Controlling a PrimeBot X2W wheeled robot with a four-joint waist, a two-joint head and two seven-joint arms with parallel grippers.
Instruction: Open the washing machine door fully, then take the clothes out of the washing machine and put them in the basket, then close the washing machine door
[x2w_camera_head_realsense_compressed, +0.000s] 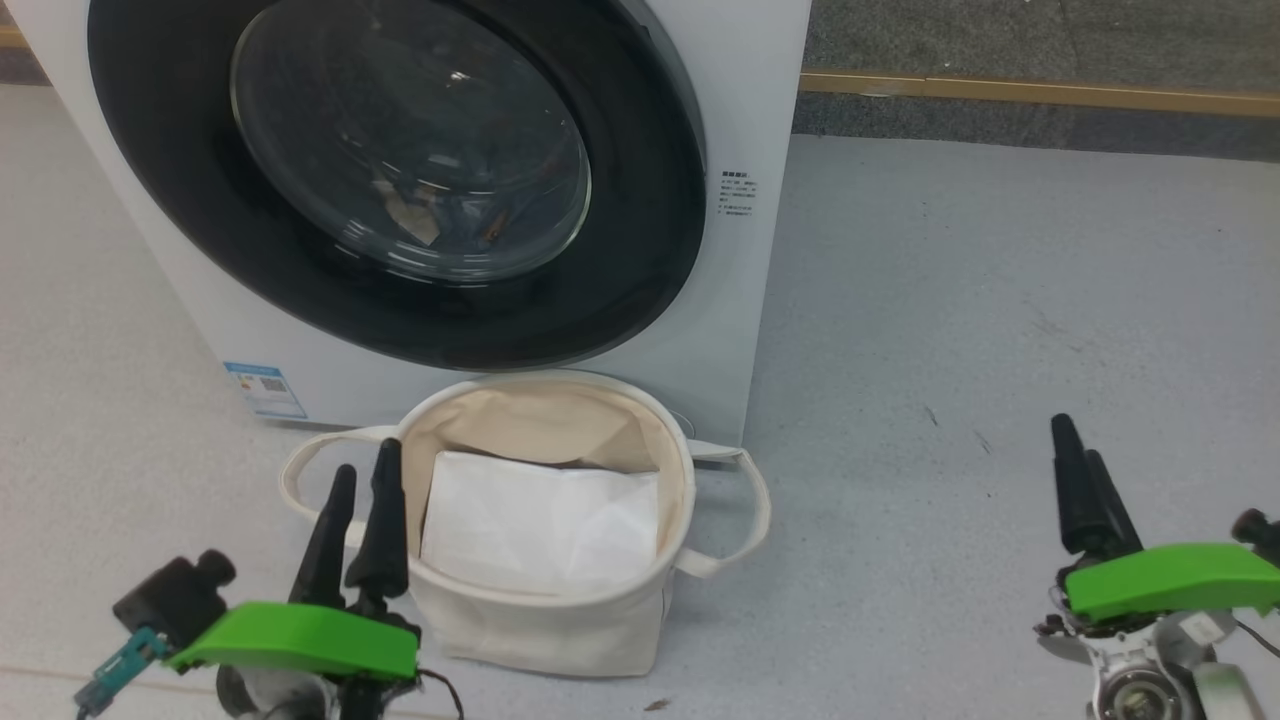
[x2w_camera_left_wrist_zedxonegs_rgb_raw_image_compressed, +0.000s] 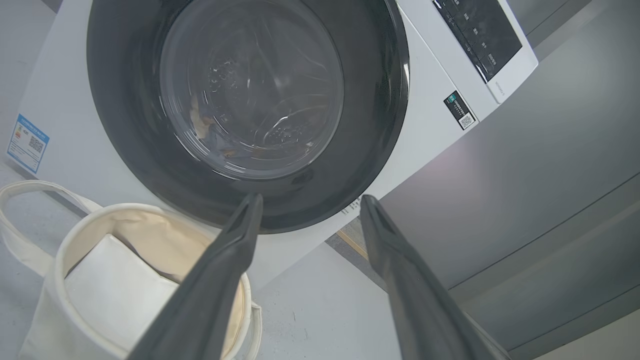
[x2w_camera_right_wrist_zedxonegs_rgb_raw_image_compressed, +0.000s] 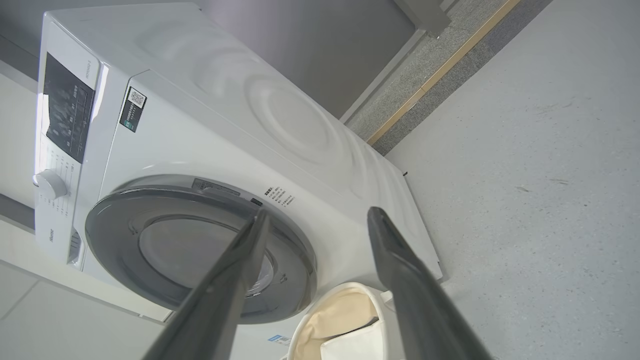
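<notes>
L jaws stand wide w/ nothing btwn them, L fingers (x2w_camera_head_realsense_compressed: 383, 510) dark & pointing up twd the washer (x2w_camera_head_realsense_compressed: 735, 330). R jaws likewise wide & empty, R fingers (x2w_camera_head_realsense_compressed: 1075, 490) over bare floor (x2w_camera_head_realsense_compressed: 1000, 300). Door (x2w_camera_head_realsense_compressed: 640, 250) is shut flat vs the washer front, straight ahead of & above the L jaws. From the L wrist cam its black rim sits just past both fingertips, the glass bowl further on. Clothes (x2w_camera_head_realsense_compressed: 412, 215) are inside the drum behind that glass, ahead of the L jaws. Only dim cream & orange-brown bits show thru, the rest is too dark to tell. Basket (x2w_camera_head_realsense_compressed: 560, 610) sits on the floor right in front of the washer, below the door, just beside the L jaws on the side twd the R arm. Whether the nearer finger touches its rim, can't tell. White sheet (x2w_camera_head_realsense_compressed: 540, 520) lies inside the basket. R jaws are well apart from basket & washer, both off to their L. From the R wrist cam the door lies beyond the one finger & the basket rim shows low btwn the two. Blue label (x2w_camera_head_realsense_compressed: 265, 390) is on the washer's low front corner, ahead of the L jaws. Printed text (x2w_camera_head_realsense_compressed: 738, 195) is beside the door rim on the side nearer the R jaws. Control panel (x2w_camera_right_wrist_zedxonegs_rgb_raw_image_compressed: 67, 110) & knob (x2w_camera_right_wrist_zedxonegs_rgb_raw_image_compressed: 49, 184) are at the washer's top, the end furthest from both jaws.
</notes>
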